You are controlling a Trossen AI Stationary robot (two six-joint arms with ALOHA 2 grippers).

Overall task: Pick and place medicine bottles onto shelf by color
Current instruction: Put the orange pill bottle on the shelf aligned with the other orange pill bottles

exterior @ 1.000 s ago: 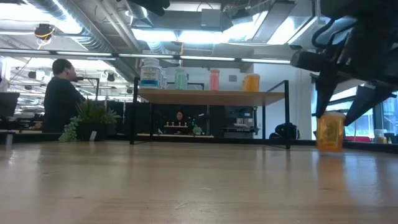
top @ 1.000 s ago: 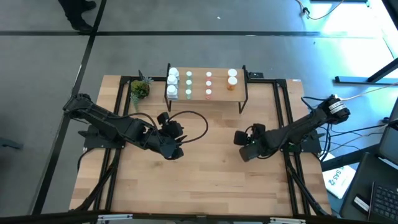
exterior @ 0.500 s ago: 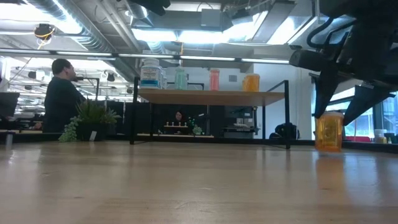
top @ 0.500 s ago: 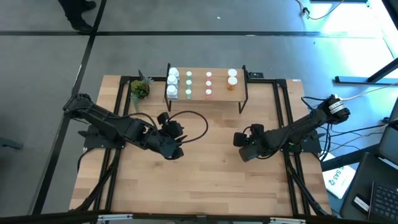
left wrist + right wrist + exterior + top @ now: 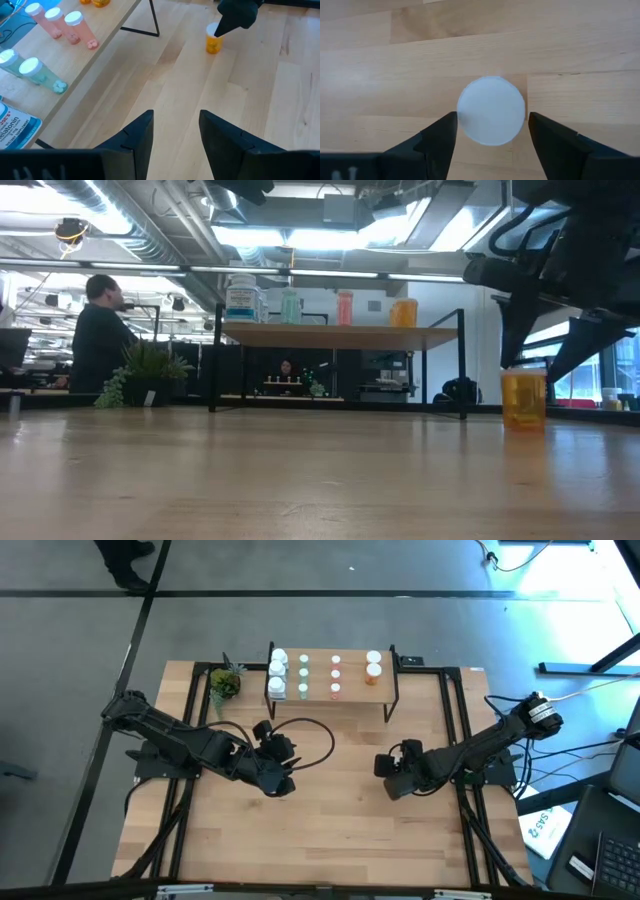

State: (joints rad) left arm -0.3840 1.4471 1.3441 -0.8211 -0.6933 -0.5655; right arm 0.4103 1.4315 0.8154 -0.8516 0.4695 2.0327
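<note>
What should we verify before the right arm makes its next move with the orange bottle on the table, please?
1. Orange bottle stands upright on the table: ok.
2. Right tool straddles the bottle's white cap, fingers apart with gaps on both sides: ok.
3. Bottle actually gripped: not ok, jaws stand clear of it.
4. Free spot beside the orange bottles on the shelf: ok.
5. Left tool empty and waiting away from the shelf path: ok.

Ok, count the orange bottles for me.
3. Two orange bottles stand at the shelf's right end, one behind the other; the third stands on the table between the right end effector's open fingers. More could be hidden.
</note>
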